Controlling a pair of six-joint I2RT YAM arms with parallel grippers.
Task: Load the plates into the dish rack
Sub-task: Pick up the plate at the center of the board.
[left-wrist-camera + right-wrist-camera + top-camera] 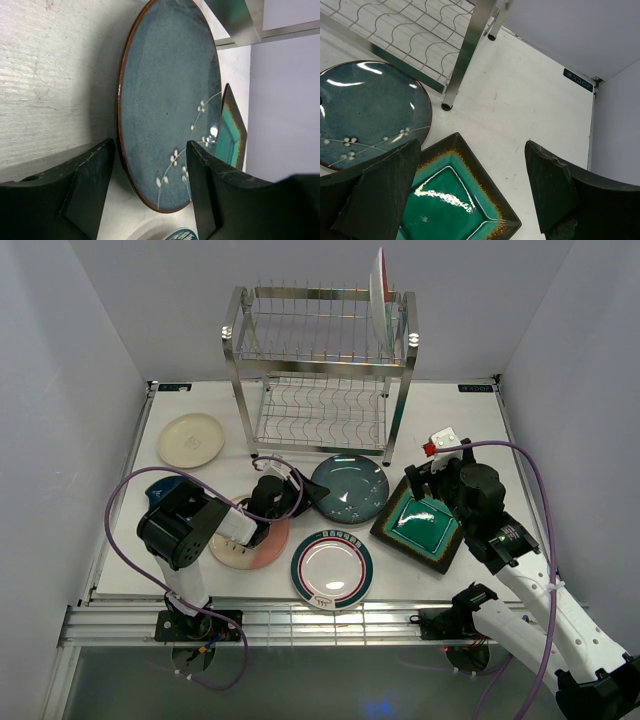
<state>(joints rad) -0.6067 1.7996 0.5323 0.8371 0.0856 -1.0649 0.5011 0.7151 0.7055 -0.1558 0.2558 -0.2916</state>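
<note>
Left hand (150, 147) open astride the dark teal plate (165, 85) edge, right hand (472, 150) wide over the square green plate (455, 200)

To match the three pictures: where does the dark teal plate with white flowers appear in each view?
Top external: dark teal plate at centre, before the dish rack.
Left wrist: dark teal plate fills the middle.
Right wrist: dark teal plate at the left edge.
Shared landmark: square green plate, beside it everywhere.

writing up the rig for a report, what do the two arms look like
The left arm and right arm have black joints and white links. A purple cable loops beside each. The jaws are flat black wedges.
</note>
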